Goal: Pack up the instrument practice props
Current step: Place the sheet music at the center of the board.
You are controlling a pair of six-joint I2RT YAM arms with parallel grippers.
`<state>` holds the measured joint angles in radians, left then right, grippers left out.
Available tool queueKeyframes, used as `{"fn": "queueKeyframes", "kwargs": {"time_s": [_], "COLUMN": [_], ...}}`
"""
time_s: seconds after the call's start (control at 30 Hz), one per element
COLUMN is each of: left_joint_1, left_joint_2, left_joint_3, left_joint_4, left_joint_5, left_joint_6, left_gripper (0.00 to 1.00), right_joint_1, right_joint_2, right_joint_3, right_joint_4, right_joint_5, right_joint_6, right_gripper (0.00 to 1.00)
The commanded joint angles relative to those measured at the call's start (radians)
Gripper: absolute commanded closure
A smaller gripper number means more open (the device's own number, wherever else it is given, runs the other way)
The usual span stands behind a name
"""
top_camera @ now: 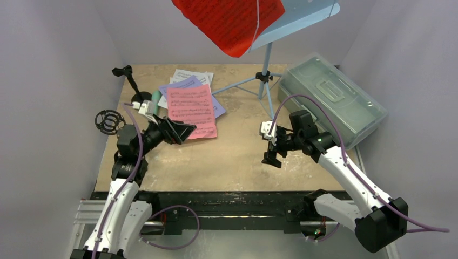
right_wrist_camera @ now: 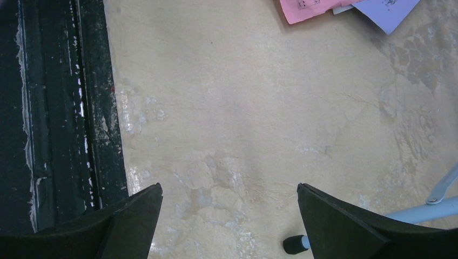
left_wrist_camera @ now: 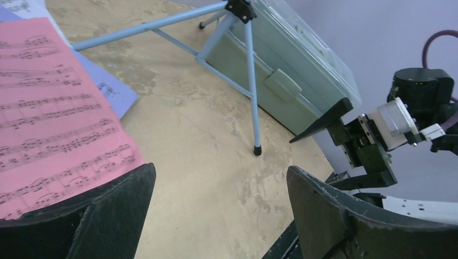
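Mottled table (top_camera: 237,156) carries a pink sheet (top_camera: 190,110) over a lilac sheet (top_camera: 218,108) and white sheets (top_camera: 195,75), rack legs (top_camera: 243,84), box (top_camera: 330,97) at right.

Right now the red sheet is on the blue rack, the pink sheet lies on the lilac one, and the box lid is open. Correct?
No: the box lid is closed, as the top external view shows. The red sheet is on the rack and the pink sheet lies on the lilac sheet.

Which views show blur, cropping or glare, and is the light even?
Top view: even light, soft shadows; the red sheet, large near the lens, is cut by the upper edge. Left wrist: the pink sheet shows sharp notes. Right wrist: pale sheen-like patches on the table; its own fingers dark, without detail.
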<state>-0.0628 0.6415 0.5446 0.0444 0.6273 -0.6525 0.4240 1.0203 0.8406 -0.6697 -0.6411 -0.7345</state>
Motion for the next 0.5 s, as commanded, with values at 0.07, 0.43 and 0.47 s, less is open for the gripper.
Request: {"fn": "queueKeyframes", "kwargs": {"time_s": [0.07, 0.43, 0.47], "left_joint_1": [-0.166, -0.246, -0.246], "left_joint_2": [0.002, -0.034, -0.039], "left_joint_3": [-0.008, -0.046, -0.047], "left_joint_4": [0.088, 0.233, 0.246], "left_joint_5": [-0.079, -0.062, -0.061], "left_joint_6": [-0.013, -0.067, -0.073], "left_gripper": [0.09, 0.09, 0.09], "right_joint_1": [-0.01, -0.013, -0.015], "right_joint_2": [0.001, 0.003, 0.003], "right_joint_3": [-0.001, -0.002, -0.003], "right_joint_4": [0.01, 0.012, 0.012], "right_joint_5": [0.001, 0.001, 0.001], "right_joint_6": [0.0, 0.0, 0.0], "right_gripper": [0.01, 0.01, 0.01]}}
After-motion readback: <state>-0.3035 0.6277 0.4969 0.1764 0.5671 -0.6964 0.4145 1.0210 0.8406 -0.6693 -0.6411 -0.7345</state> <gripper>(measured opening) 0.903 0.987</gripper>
